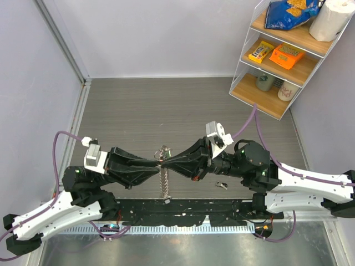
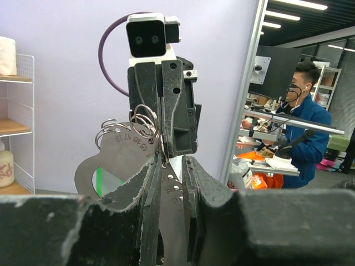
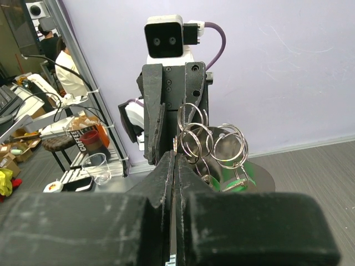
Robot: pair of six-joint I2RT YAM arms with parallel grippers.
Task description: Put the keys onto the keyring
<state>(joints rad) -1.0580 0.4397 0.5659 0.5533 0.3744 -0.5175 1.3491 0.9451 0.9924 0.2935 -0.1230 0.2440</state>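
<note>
My two grippers meet tip to tip above the table's near middle. The right gripper (image 1: 167,162) (image 3: 175,156) is shut on the keyring (image 3: 194,139), a bunch of silver split rings with a flat stamped silver plate (image 2: 119,158). A chain-like strip (image 1: 165,180) hangs from the keyring well above the table. A key's green head (image 3: 239,180) shows behind the rings. The left gripper (image 1: 157,162) (image 2: 172,164) has its jaws a little apart, and a flat holed metal strip (image 2: 173,191) stands between them. A small dark-headed key (image 1: 222,184) lies on the table under the right arm.
A white wire shelf (image 1: 249,91) stands at the back right, holding a blue chip bag (image 1: 288,14), a paper roll (image 1: 335,19), an orange box (image 1: 287,55) and cups. Pale walls close in the left and back sides. Purple cables run along both arms.
</note>
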